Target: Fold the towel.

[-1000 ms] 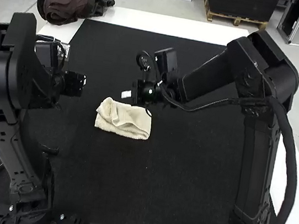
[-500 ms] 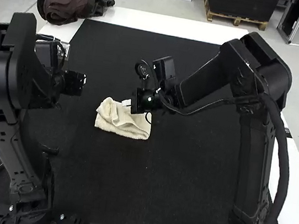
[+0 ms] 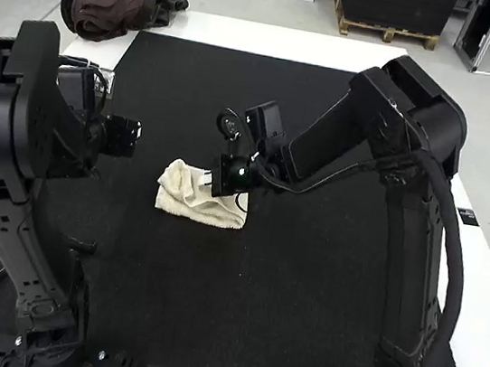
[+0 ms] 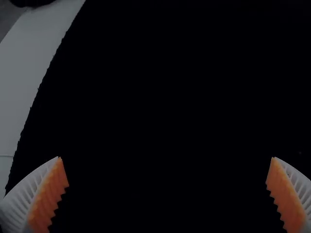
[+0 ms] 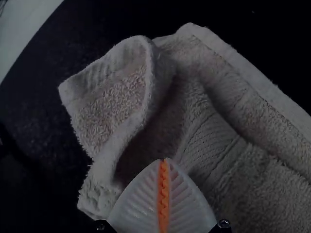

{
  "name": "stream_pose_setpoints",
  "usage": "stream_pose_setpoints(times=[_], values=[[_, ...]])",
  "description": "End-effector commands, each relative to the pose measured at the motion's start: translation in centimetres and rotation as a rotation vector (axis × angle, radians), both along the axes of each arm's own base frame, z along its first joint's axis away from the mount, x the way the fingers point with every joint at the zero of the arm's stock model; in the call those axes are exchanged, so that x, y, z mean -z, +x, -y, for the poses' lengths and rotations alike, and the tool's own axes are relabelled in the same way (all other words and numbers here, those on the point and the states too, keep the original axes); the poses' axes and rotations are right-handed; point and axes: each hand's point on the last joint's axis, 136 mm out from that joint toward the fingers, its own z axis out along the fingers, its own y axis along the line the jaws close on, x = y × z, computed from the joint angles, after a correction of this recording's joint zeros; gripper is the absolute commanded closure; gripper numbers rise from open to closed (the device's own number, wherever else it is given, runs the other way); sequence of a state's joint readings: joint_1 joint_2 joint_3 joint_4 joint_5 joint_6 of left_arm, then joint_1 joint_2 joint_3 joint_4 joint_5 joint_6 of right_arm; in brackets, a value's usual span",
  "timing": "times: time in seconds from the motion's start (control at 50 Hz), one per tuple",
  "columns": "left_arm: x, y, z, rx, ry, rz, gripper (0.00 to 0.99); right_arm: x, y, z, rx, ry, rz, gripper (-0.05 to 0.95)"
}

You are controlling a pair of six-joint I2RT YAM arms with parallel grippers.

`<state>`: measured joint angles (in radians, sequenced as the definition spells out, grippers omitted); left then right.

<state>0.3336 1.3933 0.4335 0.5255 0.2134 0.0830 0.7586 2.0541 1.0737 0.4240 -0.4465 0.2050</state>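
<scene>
Towel (image 3: 209, 215) (rumpled edges) lies well inside black mat (image 3: 291, 309).

From way up behind the left pincer (image 3: 137, 135) and right pincer (image 3: 206, 179), one camera faces forward, down; two peer closely past each pincer's tips. All share the black mat (image 3: 255, 304); high and right wrist views, the towel (image 3: 212, 213) by the right pincer.

Looking past L gripper (image 3: 134, 135), spread wide, onto blk mat (image 4: 165, 97)

Can see both fingers (image 4: 22, 198) of L gripper (image 4: 166, 158) well apart: white & ribbed, w/ toothed orange pads (image 4: 50, 194) facing each other. Can see dark mat betw. them. Can also make out mat's ragged edge, w/ pale tabletop (image 4: 29, 73) alongside, dim. Can spot sth dark (image 4: 30, 2) nr tabletop's far end, cut off; can't tell what.
</scene>
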Motion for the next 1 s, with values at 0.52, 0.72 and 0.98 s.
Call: stream_pose_setpoints(times=[0.52, 0.72, 0.98], values=[[0.5, -0.1, -0.1, -0.006, -0.025, -0.005, 0.039, 0.6, -1.8, -2.5, -0.070, 0.011, 0.012, 0.92], [0.5, 0.0, 0.0, -0.006, -0.030, -0.006, 0.039, 0.2, -2.1, -3.4, -0.082, 0.025, 0.016, 0.92], [0.7, -0.2, 0.1, -0.007, -0.036, -0.010, 0.039, -0.3, -2.1, -4.5, -0.093, 0.041, 0.022, 0.92]])
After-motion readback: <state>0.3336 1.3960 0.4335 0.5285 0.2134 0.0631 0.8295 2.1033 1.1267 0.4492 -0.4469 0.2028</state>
